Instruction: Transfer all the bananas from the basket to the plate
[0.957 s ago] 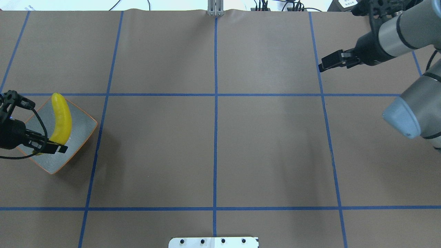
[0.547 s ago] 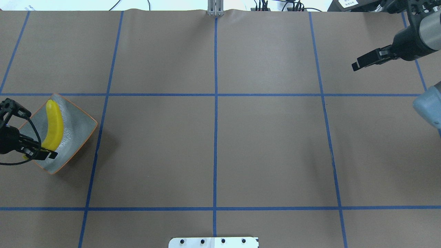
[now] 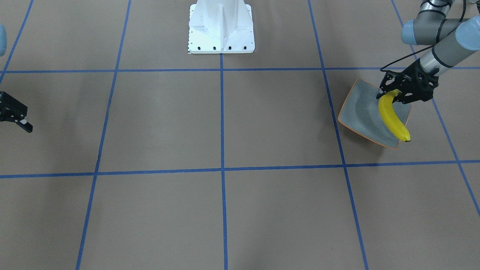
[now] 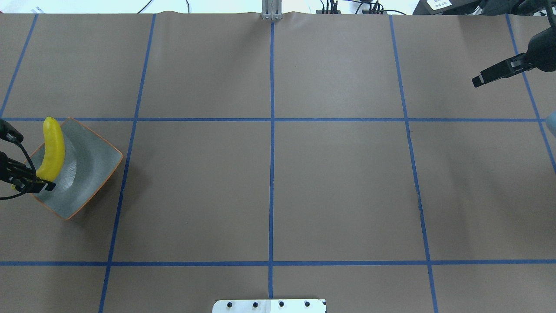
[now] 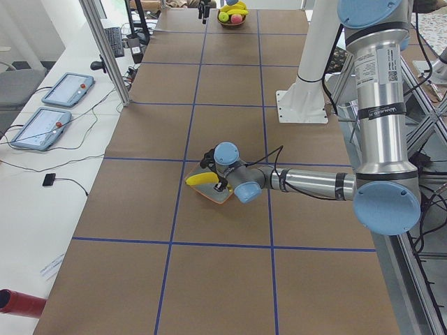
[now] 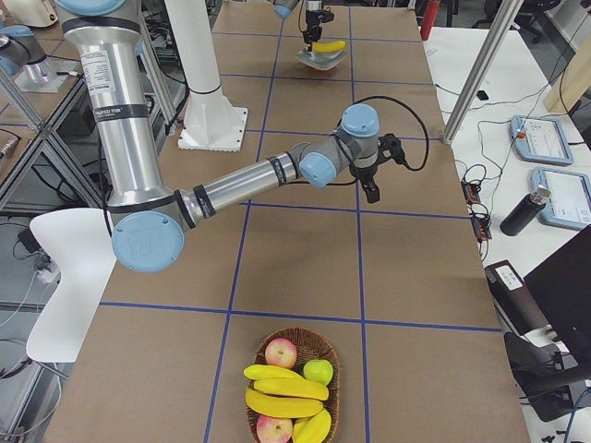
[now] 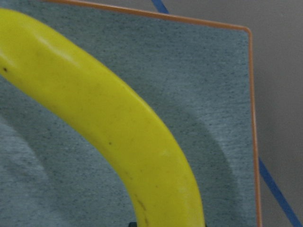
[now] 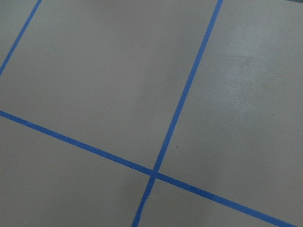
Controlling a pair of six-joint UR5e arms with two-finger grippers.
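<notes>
Plate [image 4: 93, 163]: square, grey-blue speckled glaze, upturned edges, thin orange rim [image 7: 253, 94]. Sits at 9 o'clock on the table in the overhead view, turned diamond-wise to the blue tape grid [image 4: 272, 130]. Table surface [image 4: 339, 182] is matte brown paper.

Banana [image 4: 52, 150]: smooth, bright yellow, long curve, dark tip [image 3: 407, 140]. It lies over the plate's 9 o'clock side, far end poking past the rim toward 12 in the overhead. Left gripper [image 4: 30, 184] is clamped on its near end, fingers pinching the stem end at the plate's 8 o'clock edge. Left arm [image 5: 307, 183] stretched out low and nearly horizontal, wrist pitched down over the plate.

Basket [image 6: 292, 388]: woven brown wicker, round, well apart at the table's far right end. It holds several more bananas [image 6: 284, 392], reddish apples and a green one.

Right gripper [image 4: 493, 74]: empty, fingers wide open, hanging above bare table at 2 o'clock in the overhead. Right arm [image 6: 249, 185] extended, forearm roughly level, gripper angled down.

White robot base [image 3: 221, 28] at 12 in the front view.
</notes>
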